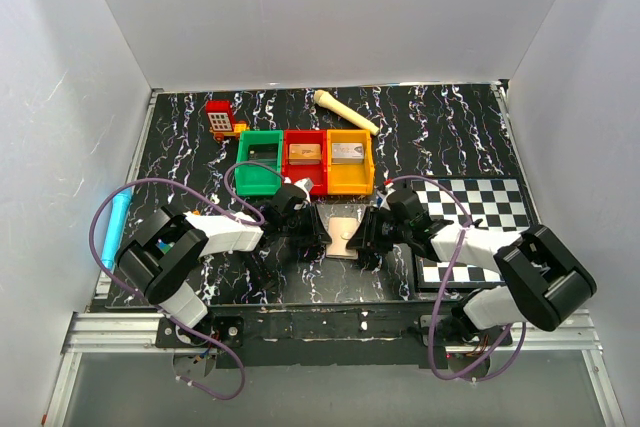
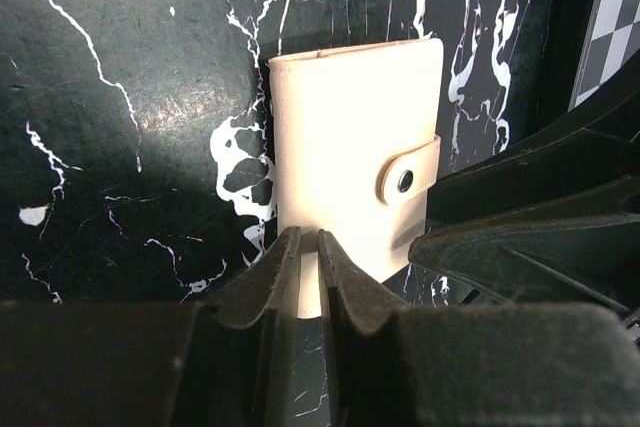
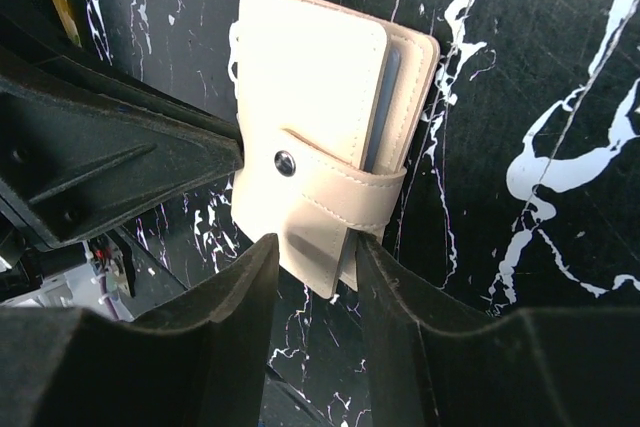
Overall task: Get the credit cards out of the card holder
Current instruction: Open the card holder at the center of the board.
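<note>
1. Left wrist view: my left gripper (image 2: 308, 252) pinched the left edge of the card holder (image 2: 350, 137), likely bracing it.
2. My right gripper (image 3: 315, 262) straddled the card holder's edge; gripping or not, I couldn't tell.
3. The card holder lay closed, just near of the bins (image 1: 306, 177).

The card holder (image 1: 345, 234) lies on the table (image 1: 450, 137), between the left gripper (image 2: 308, 247) and the right gripper (image 3: 315, 257). Three bins (image 1: 303, 185) stand in a row just behind it. The chequered board (image 1: 480, 209) lies at its right.
</note>
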Controlling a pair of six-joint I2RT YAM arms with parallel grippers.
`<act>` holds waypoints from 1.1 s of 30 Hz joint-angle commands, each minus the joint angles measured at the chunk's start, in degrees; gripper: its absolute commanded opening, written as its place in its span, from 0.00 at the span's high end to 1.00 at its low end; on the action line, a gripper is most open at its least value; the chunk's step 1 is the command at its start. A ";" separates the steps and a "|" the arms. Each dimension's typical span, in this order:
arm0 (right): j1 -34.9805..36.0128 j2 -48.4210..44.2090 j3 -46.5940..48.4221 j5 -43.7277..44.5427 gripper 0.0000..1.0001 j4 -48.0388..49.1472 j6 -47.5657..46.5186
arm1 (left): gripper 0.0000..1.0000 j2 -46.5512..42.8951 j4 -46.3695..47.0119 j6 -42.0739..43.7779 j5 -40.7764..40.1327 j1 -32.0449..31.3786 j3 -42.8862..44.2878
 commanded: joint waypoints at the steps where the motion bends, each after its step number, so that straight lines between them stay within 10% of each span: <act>1: -0.03 1.06 1.67 -1.61 0.58 3.26 0.48 | 0.87 1.33 -1.69 0.98 0.14 -0.57 -0.18; 11: -0.03 1.94 1.49 -2.32 0.68 4.05 0.48 | 0.88 1.95 -1.87 1.33 0.50 -0.57 0.17; 16: -0.03 1.07 1.67 -1.88 0.98 2.39 -0.49 | 0.88 1.69 -2.92 2.04 0.23 -0.57 0.87; 33: -0.47 -14.65 4.91 -7.58 0.99 -10.70 -9.54 | 0.54 -22.90 -4.68 0.98 -10.03 -0.13 -5.10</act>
